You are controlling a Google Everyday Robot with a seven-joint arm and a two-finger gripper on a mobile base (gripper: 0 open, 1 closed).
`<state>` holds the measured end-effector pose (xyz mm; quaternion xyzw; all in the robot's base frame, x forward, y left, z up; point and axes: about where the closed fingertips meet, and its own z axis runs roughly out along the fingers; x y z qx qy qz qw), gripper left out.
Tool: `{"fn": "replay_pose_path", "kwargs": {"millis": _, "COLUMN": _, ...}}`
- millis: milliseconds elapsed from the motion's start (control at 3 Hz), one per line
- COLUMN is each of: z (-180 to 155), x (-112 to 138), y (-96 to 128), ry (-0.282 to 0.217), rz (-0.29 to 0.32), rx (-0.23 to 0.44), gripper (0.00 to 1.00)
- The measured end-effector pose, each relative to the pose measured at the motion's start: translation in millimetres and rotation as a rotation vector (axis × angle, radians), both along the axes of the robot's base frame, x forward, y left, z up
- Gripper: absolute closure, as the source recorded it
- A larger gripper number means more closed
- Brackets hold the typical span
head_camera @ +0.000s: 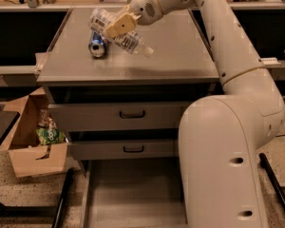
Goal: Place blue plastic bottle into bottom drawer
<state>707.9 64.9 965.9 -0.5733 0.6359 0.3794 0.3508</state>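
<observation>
My gripper (118, 25) is above the left part of the cabinet top, shut on the blue plastic bottle (130, 42). The bottle is clear with a pale label, held tilted with its white cap pointing down to the right, lifted above the surface. A blue soda can (98, 45) lies on the top just left of and behind the bottle. The bottom drawer (133, 194) is pulled out at the bottom of the view, a wide grey tray with nothing showing in it.
The cabinet top (180, 56) is grey metal. Two upper drawers with black handles (132, 114) are shut. A cardboard box (33, 146) with a green packet stands on the floor at left. My white arm and base (223, 156) fill the right side.
</observation>
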Motion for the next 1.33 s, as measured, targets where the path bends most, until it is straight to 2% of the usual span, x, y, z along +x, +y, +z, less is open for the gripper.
{"fn": "replay_pose_path", "kwargs": {"millis": 333, "z": -1, "x": -16, "y": 8, "ry": -0.044, "rz": 0.066, "rx": -0.028, "gripper": 1.00}}
{"fn": "replay_pose_path", "kwargs": {"millis": 667, "z": -3, "x": -53, "y": 19, "ry": -0.144, "rz": 0.171, "rx": -0.110, "gripper": 1.00}}
{"fn": "replay_pose_path", "kwargs": {"millis": 1000, "z": -7, "x": -90, "y": 25, "ry": -0.218, "rz": 0.233, "rx": -0.179, "gripper": 1.00}}
{"fn": "replay_pose_path", "kwargs": {"millis": 1333, "z": -54, "x": -134, "y": 36, "ry": -0.186, "rz": 0.312, "rx": -0.244, "gripper": 1.00}}
